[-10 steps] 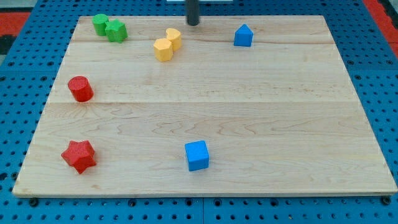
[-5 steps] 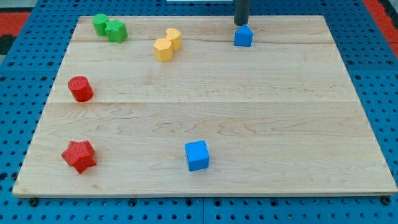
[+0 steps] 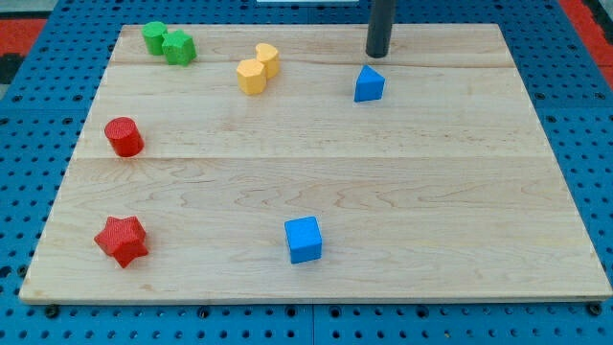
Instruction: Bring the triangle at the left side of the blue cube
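Camera view showed my tip (image 3: 377, 55) near the view's top of the wooden board (image 3: 536, 192), just above and slightly to the right of the blue triangle (image 3: 369, 84), close to it though I could not tell whether it touched. I carry no jaws at all, only the bare rod, so there was nothing to be apart or clamped. The blue cube (image 3: 304, 240) sat well apart from the triangle, low on the board toward the view's bottom, with bare wood on its left where the triangle belonged. I judged the step in hand to be the long push down the board. To do it well I would keep my tip behind the triangle's upper right face, so the push ran down and leftward, correcting often since a wedge slips off a round rod, and steer wide enough to pass the cube's left side without nudging it. Two yellow blocks (image 3: 258, 68) lay well clear of that path
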Controlling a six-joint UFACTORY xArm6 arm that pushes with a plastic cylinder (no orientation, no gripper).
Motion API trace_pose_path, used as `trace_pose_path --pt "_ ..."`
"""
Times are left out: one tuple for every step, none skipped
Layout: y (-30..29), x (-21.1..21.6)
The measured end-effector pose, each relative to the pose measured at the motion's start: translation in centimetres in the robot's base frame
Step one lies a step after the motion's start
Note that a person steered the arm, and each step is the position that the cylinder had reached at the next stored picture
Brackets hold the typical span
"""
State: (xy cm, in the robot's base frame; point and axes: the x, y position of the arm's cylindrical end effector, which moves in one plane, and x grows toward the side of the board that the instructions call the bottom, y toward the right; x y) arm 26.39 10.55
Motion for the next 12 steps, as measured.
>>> trace_pose_path --pt "-1.4 8.6" --pt "-4.4 11.4" --pt "-5.8 6.6" --pt "-3.0 5.6" --pt "-7.0 4.2" --pt "-10.9 4.3" --pt "-11.9 2.9" --pt "-15.4 6.7" --pt "-14.5 10.6" --pt "-15.4 13.1" --pt "-16.4 13.1" --pt "-16.4 14.0"
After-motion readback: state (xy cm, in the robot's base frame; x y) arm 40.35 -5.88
